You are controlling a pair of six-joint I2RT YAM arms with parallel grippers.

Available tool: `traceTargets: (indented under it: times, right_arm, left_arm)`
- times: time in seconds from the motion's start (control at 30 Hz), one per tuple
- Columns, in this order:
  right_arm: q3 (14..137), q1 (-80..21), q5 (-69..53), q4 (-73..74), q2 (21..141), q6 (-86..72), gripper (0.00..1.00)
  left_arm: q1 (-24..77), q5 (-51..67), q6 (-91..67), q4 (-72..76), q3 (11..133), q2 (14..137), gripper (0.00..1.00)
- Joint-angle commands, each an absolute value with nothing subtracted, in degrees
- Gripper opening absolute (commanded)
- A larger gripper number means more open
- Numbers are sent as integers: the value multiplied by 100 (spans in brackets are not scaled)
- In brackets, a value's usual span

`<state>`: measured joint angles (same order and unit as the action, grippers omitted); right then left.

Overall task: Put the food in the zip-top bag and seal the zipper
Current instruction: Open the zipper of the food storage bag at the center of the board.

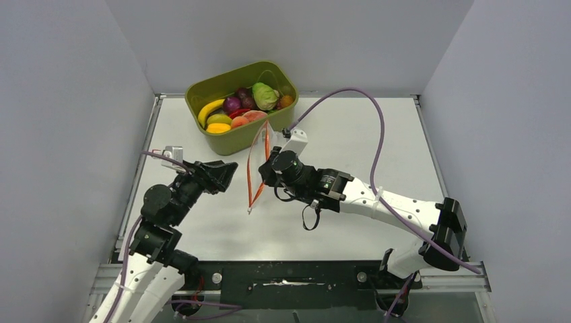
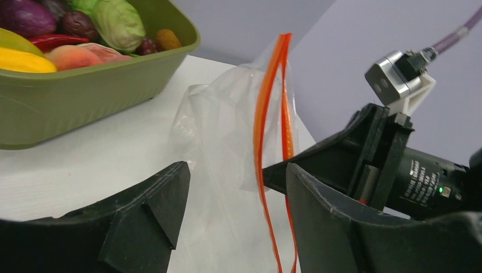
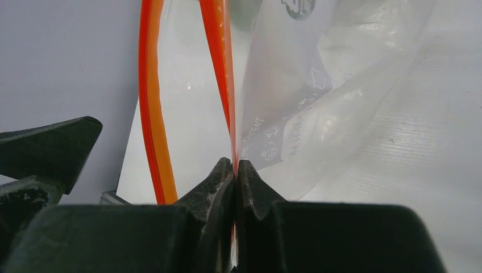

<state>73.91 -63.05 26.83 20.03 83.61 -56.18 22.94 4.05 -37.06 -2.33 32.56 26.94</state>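
From above, the zip-top bag point(image 1: 258, 165) hung just beside the tub point(image 1: 236, 141) holding the food point(image 1: 237, 108). Left wrist: the left claw point(image 2: 236, 170) stood wide before the zipper point(image 2: 264, 119) and should take only the free lip. Right wrist: the right claw point(image 3: 235, 168) pinched its other lip.

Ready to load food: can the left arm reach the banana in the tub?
Probably yes: the left arm has open, empty jaws, the banana lies uncovered in the tub, and the zip-top bag hangs aside.
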Motion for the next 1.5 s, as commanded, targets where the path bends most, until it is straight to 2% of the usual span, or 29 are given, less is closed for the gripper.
traceTargets:
  times: [0.0, 0.5, 0.6, 0.77, 0.93, 1.13, 1.37, 1.47]
  right_arm:
    - [7344, -6325, 2659, 1492, 8149, -5781, 0]
    - [7318, -6321, 2260, 1343, 8233, -5636, 0]
    - [7321, -6328, 2250, 1400, 8228, -5629, 0]
    - [7357, -6295, 2838, 2184, 8027, -5668, 0]
    - [6891, -6139, 3433, 2931, 7315, -5966, 0]
    - [6496, -6149, 3360, 2992, 6809, -6197, 0]
    - [6790, -6165, 3233, 2665, 7177, -6027, 25]
    - [7003, -6139, 3254, 2599, 7411, -5832, 31]
  left_arm:
    - [2298, 1549, -3692, 999, 3111, 2883, 63]
    - [2311, 1788, -3719, 1836, 2647, 3604, 64]
    - [2312, 1894, -3664, 1905, 2625, 3664, 50]
    - [2312, 1106, -3286, 1074, 2875, 3436, 1]
    - [2311, 159, -2829, 183, 3156, 3248, 0]
    - [2311, 390, -2817, 37, 3278, 3463, 0]
    - [2312, 1127, -3473, 706, 3184, 3556, 0]
    - [2312, 1203, -3644, 838, 3092, 3525, 0]
